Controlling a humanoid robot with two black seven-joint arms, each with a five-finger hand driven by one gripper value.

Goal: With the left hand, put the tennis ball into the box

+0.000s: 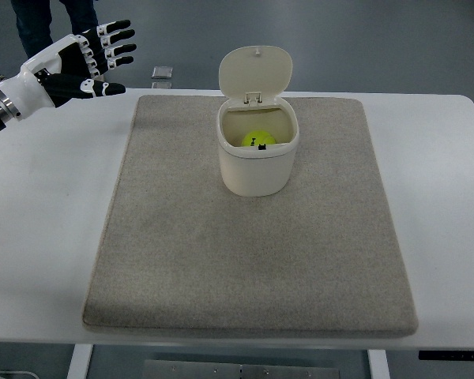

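A yellow-green tennis ball [258,140] lies inside the cream box [257,170], a small bin with its hinged lid [255,73] flipped up at the back. The box stands on the beige mat [253,237], toward its far middle. My left hand [103,57] hovers at the upper left, well away from the box, above the table's far left corner. Its black and white fingers [118,47] are spread and hold nothing. No right arm shows.
The mat covers most of the white table [47,197]. A small grey object [163,73] lies on the floor beyond the table's far edge. A person's legs [31,24] stand at the upper left behind my hand.
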